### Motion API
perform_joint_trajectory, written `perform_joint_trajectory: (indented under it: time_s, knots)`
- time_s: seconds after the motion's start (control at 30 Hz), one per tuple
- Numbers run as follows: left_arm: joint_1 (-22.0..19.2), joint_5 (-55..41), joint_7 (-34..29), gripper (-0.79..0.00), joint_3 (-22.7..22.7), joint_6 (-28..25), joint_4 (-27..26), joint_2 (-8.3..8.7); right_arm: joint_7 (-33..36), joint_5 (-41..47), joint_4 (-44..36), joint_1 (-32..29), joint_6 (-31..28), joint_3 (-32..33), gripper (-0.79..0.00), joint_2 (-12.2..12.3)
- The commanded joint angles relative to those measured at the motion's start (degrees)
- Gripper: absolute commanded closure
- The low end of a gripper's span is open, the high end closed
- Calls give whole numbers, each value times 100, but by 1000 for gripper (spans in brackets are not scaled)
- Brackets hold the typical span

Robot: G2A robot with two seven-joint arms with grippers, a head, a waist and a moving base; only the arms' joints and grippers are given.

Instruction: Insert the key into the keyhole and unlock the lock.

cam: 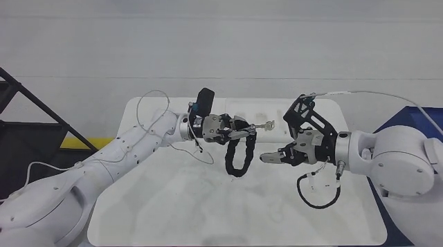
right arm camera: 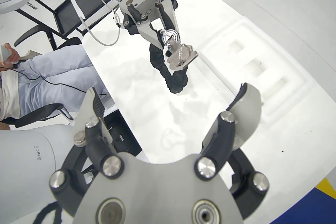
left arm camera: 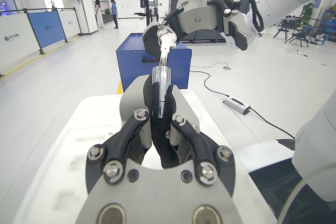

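My left gripper (cam: 239, 131) is shut on the lock (left arm camera: 162, 89), a chrome cylinder with a black cable loop (cam: 237, 158) hanging beneath it above the white table (cam: 173, 212). A silver key (left arm camera: 167, 39) sits in the keyhole at the cylinder's end, its flat head (right arm camera: 181, 57) sticking out on a small ring. My right gripper (cam: 271, 157) is open and holds nothing; it hovers a little way off from the key, on the side the key points to. In the left wrist view the right gripper's fingers (left arm camera: 237, 34) spread apart behind the key head.
A white foam tray (right arm camera: 265, 75) with several rectangular recesses lies on the table's far side. A blue cabinet (left arm camera: 153, 62) stands beyond the table edge. A black cable loop (cam: 317, 191) hangs under the right arm. A seated person's legs (right arm camera: 50, 78) are beside the table.
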Motion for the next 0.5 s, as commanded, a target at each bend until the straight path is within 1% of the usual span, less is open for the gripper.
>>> perform_joint_trajectory:
  time_s: [0.0,0.27,0.33,0.47]
  knots:
    - [-35,-8,-1,0,66,0,43,-5,-58,-198,-31,-63,-104,-20,-785,9]
    - [-203,-46,-1,0,309,0,227,-82,-569,-966,-326,-285,-777,-32,-785,39]
    - [-225,-39,-1,0,335,0,264,-117,-679,-1059,-402,-348,-861,-41,-785,41]
    - [-235,59,-1,0,335,0,341,-193,-682,-1030,-473,-388,-1015,-108,-785,45]
